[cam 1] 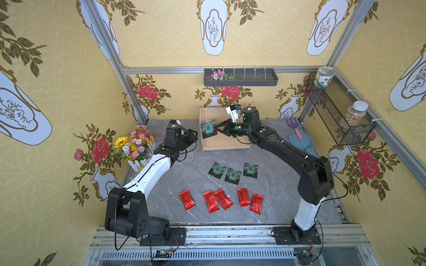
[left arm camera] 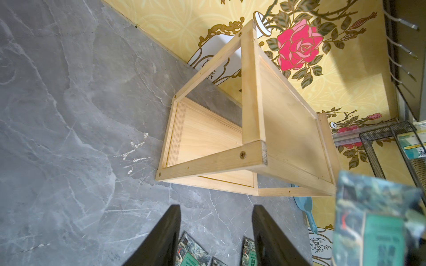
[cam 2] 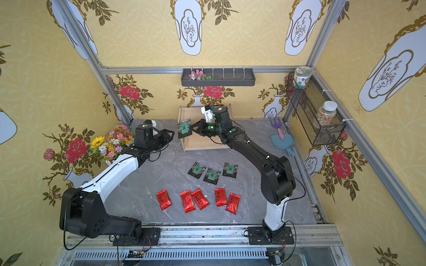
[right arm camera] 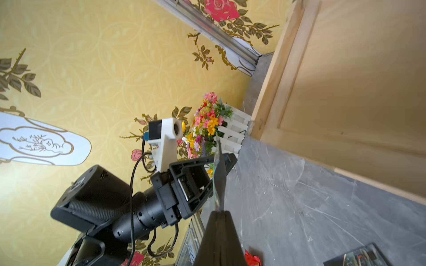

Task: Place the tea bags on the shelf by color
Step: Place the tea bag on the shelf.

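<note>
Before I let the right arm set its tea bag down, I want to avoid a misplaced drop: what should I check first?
1. Grip: ok. The right gripper has its fingers shut on one black sachet.
2. Other arm: ok. The left gripper is open, empty and apart from that sachet.
3. Room on the shelf: ok. Both tiers look bare where visible.
4. Sachet over a tier: cannot tell. In both top views it overlaps the shelf's left end; its height is unclear.
5. Other bags: ok. The three loose sachets and five red packets lie on the table, away from both arms.
</note>
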You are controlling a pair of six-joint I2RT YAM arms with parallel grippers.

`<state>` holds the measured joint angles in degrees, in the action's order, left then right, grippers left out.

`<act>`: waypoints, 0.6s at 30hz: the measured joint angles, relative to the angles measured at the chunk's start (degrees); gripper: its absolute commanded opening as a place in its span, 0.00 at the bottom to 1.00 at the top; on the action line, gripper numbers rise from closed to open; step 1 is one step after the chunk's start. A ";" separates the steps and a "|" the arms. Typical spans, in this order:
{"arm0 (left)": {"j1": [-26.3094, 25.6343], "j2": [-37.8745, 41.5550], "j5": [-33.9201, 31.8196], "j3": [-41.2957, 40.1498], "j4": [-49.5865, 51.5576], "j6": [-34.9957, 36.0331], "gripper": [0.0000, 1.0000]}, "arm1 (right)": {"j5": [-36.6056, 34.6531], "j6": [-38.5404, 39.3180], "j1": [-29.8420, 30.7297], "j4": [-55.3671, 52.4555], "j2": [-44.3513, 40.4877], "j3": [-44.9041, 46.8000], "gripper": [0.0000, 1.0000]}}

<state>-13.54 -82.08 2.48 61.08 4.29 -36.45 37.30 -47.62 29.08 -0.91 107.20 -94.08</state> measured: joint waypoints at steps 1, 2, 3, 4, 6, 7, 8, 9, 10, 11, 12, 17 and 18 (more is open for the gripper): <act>0.00 -0.55 0.26 0.76 0.35 0.13 0.56 | -0.13 -0.96 -0.52 -0.63 1.53 -1.86 0.00; 0.02 -1.11 0.28 1.49 0.72 0.42 0.56 | -0.13 -2.05 -1.03 -1.01 3.10 -3.72 0.00; 0.02 -1.66 0.31 2.25 1.20 0.66 0.56 | -0.20 -2.32 -1.38 -1.18 4.39 -5.40 0.00; 0.02 -2.21 0.33 3.06 1.75 0.94 0.55 | -0.44 -3.19 -1.75 -2.10 6.12 -7.78 0.00; 0.02 -3.15 0.52 4.24 2.27 1.53 0.55 | -0.96 -3.56 -2.12 -3.06 8.87 -11.78 0.00; 0.02 -3.48 0.57 4.59 2.51 1.57 0.56 | -1.25 -3.67 -2.32 -3.80 10.12 -13.57 0.00; 0.02 -3.65 0.72 4.66 2.75 1.77 0.56 | -1.27 -4.33 -2.58 -4.15 11.32 -15.19 0.00; 0.02 -3.74 0.76 4.68 3.13 1.92 0.56 | -1.51 -4.63 -2.73 -4.39 12.50 -16.74 0.00; 0.02 -3.85 0.83 4.68 3.37 1.95 0.56 | -1.66 -4.63 -2.86 -5.16 13.64 -18.18 0.00; 0.02 -3.93 0.92 4.68 3.48 1.97 0.56 | -1.68 -4.66 -2.93 -5.90 14.53 -19.37 0.00; 0.02 -4.00 0.96 4.68 3.61 1.99 0.56 | -1.73 -4.68 -3.02 -6.95 15.50 -20.70 0.00; 0.04 -4.55 1.64 4.76 4.11 2.40 0.56 | -3.15 -4.37 -3.23 -10.60 18.99 -25.92 0.05; 0.04 -4.68 1.79 4.87 4.26 2.45 0.56 | -3.19 -4.35 -3.23 -11.21 19.21 -26.27 0.07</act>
<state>-13.50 -86.76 4.27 65.95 8.56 -34.00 34.11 -51.96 25.85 -12.12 126.41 -120.36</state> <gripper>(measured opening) 0.559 0.065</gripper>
